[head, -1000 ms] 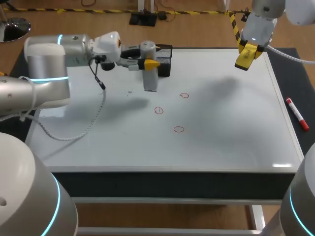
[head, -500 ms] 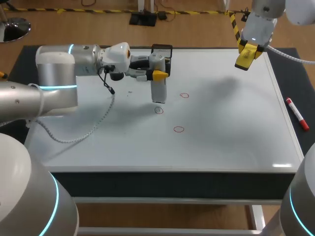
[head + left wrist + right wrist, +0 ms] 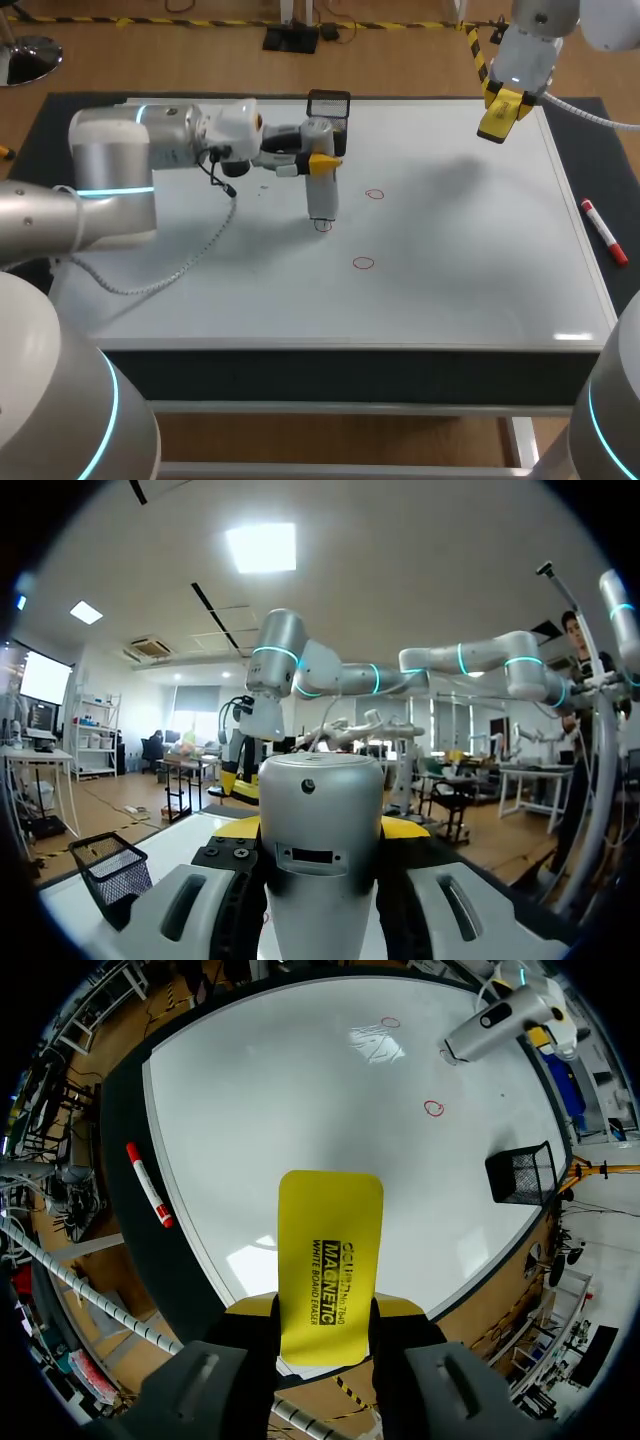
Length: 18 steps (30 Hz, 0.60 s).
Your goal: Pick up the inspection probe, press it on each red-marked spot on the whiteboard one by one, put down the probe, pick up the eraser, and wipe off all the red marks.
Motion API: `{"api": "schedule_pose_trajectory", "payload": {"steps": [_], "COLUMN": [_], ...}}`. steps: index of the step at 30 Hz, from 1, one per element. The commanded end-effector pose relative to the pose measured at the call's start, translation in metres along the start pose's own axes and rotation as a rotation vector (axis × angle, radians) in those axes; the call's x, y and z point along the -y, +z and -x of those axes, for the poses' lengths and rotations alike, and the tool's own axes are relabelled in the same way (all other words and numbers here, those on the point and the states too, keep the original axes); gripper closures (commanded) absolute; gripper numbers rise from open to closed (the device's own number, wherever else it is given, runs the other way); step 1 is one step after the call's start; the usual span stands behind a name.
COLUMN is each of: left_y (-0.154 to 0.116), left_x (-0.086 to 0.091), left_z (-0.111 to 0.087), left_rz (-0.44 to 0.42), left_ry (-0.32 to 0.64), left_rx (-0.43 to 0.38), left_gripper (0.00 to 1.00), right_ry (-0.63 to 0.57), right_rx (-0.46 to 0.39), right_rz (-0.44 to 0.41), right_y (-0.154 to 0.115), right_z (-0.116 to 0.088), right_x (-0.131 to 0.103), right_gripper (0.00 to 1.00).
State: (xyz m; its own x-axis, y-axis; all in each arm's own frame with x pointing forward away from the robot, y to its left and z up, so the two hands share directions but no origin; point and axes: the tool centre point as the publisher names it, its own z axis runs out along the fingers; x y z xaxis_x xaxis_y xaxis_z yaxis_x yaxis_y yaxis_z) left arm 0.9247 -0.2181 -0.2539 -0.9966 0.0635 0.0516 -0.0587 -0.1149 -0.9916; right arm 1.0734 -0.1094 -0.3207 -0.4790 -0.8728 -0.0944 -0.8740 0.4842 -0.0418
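Head view: left gripper (image 3: 318, 160) is pinching the inspection probe (image 3: 321, 198), its tip just above one red mark (image 3: 322, 227) on the whiteboard (image 3: 460, 250). Left wrist view: probe is sitting clamped dead centre. Right wrist view: right gripper (image 3: 325, 1305) is gripping the yellow eraser (image 3: 330, 1245) aloft. Next, likely: lowering the probe onto that mark.

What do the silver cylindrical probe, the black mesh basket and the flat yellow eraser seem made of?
Silver cylindrical probe: likely metal or painted plastic, satin sheen.
Black mesh basket: wire metal, open see-through lattice.
Flat yellow eraser: probably smooth plastic shell, matte, printed lettering.
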Motion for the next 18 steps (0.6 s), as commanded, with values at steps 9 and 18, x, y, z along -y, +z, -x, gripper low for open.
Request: {"api": "schedule_pose_trajectory", "payload": {"steps": [9,18], "left_y": [-0.004,-0.003], "left_x": [-0.011,-0.015], "left_z": [-0.005,-0.004], "left_rz": [-0.013,-0.007], "left_ry": [-0.02,-0.024], "left_rx": [0.014,0.016], "left_gripper": [1.0,1.0], "right_ry": [-0.002,-0.002], "right_rx": [-0.005,-0.005], "right_rz": [0.0,0.0], "right_y": [-0.001,-0.001], "right_z": [0.0,0.0], "right_x": [0.001,0.001], "right_gripper": [1.0,1.0]}}
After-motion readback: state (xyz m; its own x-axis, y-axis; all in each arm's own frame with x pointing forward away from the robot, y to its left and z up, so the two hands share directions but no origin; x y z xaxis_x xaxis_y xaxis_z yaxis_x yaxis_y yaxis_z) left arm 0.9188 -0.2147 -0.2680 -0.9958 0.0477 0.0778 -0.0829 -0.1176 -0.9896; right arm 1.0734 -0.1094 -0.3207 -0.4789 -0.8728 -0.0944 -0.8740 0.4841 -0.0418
